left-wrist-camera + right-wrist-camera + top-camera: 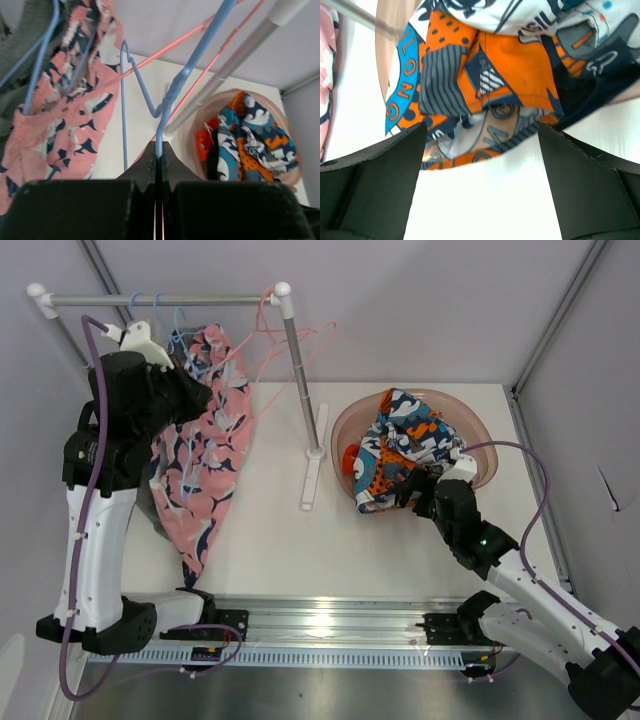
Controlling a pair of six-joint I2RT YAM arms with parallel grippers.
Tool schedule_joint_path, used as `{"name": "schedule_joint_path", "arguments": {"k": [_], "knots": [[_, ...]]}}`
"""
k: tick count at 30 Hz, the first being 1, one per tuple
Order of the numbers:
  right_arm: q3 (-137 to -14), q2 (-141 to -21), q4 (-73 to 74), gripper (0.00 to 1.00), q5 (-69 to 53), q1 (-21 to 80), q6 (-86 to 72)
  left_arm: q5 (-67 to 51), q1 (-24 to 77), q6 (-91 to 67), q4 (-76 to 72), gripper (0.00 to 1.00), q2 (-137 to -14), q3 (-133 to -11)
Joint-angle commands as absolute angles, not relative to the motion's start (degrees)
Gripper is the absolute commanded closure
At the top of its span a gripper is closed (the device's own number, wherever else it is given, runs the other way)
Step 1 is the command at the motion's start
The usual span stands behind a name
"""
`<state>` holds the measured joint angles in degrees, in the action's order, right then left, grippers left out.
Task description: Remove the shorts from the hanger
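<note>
Shorts (pixel 205 455): thin pink fabric with a navy and white fish-like print, hanging limp in the upper left of the top view and draping in a long tapering fold down to left centre, the lower tip near the table (pixel 290 550). In the left wrist view blue wire runs across their bunched top edge; I cannot tell whether it belongs to the gripped hanger. Blue wire hanger (pixel 172 90): thin, smooth, with a twisted neck, rising from the bottom centre toward the top of the left wrist view. Left gripper (pixel 159 160): black wedge-shaped fingers pressed together, clamped on that hanger's wire just in front of the shorts. Grey ribbed cloth (pixel 15 75) at the far upper left of the wrist view, behind the shorts. Pink wire hanger (pixel 290 350) hooked at the rack's right end, bare. Rack: grey metal rail (pixel 160 300) with white round end caps and a slanted post (pixel 300 370) on a white foot. Right of centre, a round translucent pink basin (pixel 345 425) holds a crumpled garment (pixel 405 445) printed in orange, teal, navy and white, spilling over the near rim. Right gripper (pixel 482 127): matte black fingers spread wide apart, holding nothing, just beside that garment's overhanging edge.
</note>
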<state>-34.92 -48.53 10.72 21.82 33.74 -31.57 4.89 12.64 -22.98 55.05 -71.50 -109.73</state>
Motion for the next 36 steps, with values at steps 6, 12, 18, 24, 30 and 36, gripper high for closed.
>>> {"name": "schedule_joint_path", "arguments": {"k": [6, 12, 18, 24, 30, 36], "knots": [[-37.0, -43.0, 18.1, 0.01, 24.8, 35.5, -31.7, -6.2, 12.9, -27.6, 54.2, 1.0, -59.2, -93.1], [-37.4, -41.0, 21.6, 0.01, 25.6, 36.6, -32.4, -8.2, 12.9, -26.9, 57.8, 1.0, -54.2, -88.2], [-37.1, -37.9, 24.6, 0.01, 27.2, 38.7, -34.5, -7.7, 12.9, -25.7, 59.2, 1.0, -49.7, -84.8], [-37.3, -36.5, 26.5, 0.01, 28.8, 41.0, -35.7, 3.3, 12.9, -23.3, 50.5, 1.0, -48.5, -82.7], [-37.6, -35.1, 28.6, 0.01, 30.8, 42.4, -35.5, 9.2, 12.8, -19.8, 40.6, 1.0, -58.3, -88.2], [-37.4, -33.7, 29.8, 0.01, 31.8, 42.4, -33.9, 9.2, 12.8, -18.8, 31.7, 1.0, -71.4, -96.9]]}}
